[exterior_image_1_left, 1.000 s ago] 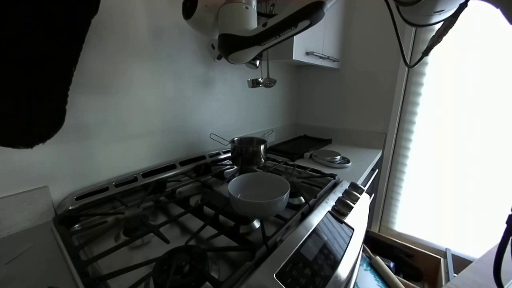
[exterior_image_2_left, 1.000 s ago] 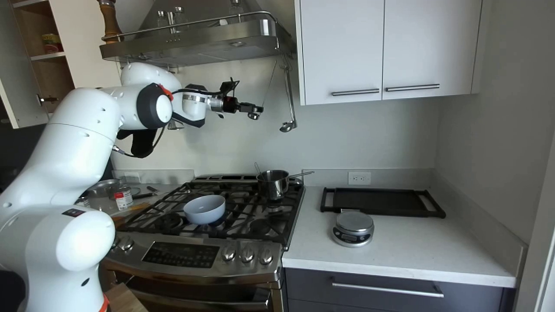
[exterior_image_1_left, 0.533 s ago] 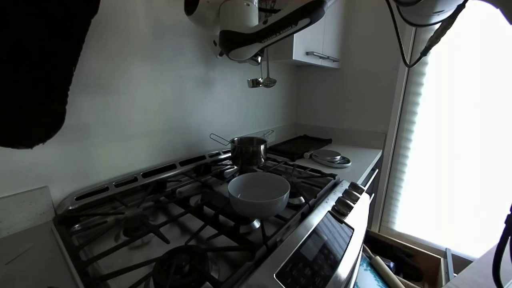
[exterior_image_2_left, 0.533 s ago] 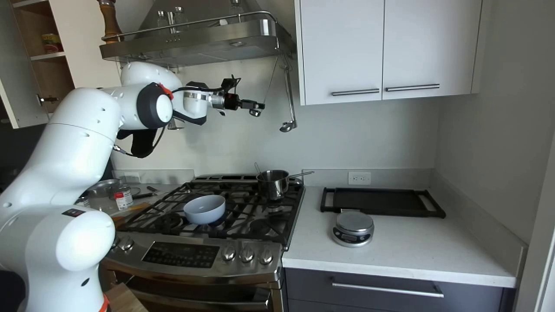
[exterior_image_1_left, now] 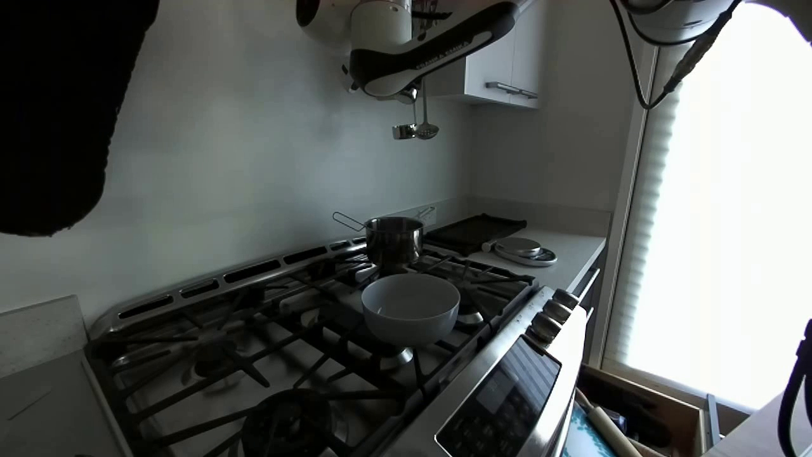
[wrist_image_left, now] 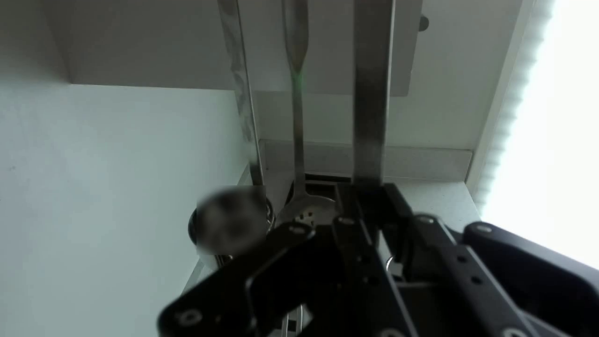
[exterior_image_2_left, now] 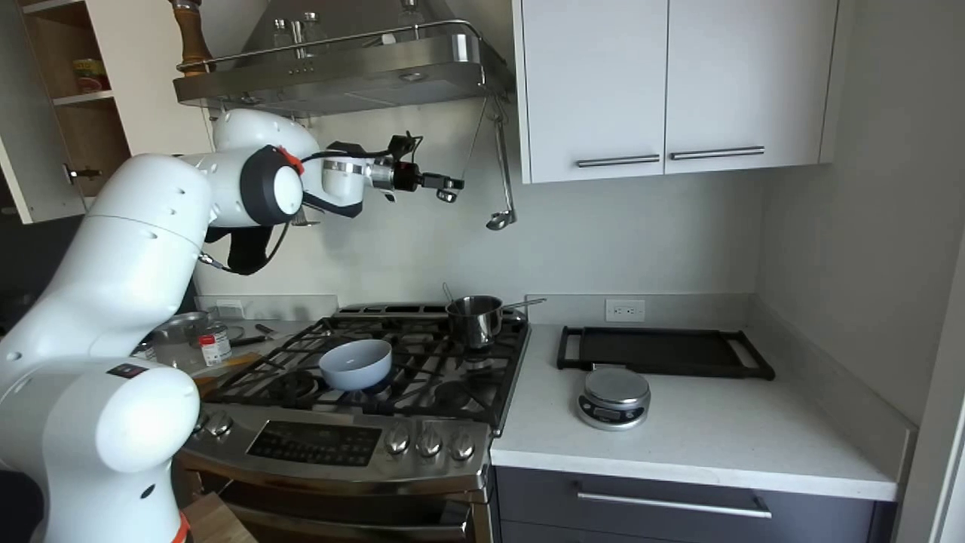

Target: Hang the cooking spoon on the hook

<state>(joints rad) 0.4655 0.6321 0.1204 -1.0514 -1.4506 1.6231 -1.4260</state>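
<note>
My gripper is at the end of the arm below the range hood's right end. In the wrist view the gripper is shut on the flat metal handle of the cooking spoon. The handle rises, slightly tilted, towards the hood's corner, and the spoon's bowl hangs just under the fingers. The bowl also peeks out below the arm in an exterior view, where the gripper is hidden. A slotted spoon and a ladle handle hang beside it. The hook itself is too small to make out.
The hood and white cabinets flank the hanging utensils. Below, the stove holds a white bowl and a steel pot. A scale and black griddle lie on the counter.
My gripper has moved slightly right and a little up in an exterior view, carrying the spoon closer to the hanging utensils. The grip is unchanged.
</note>
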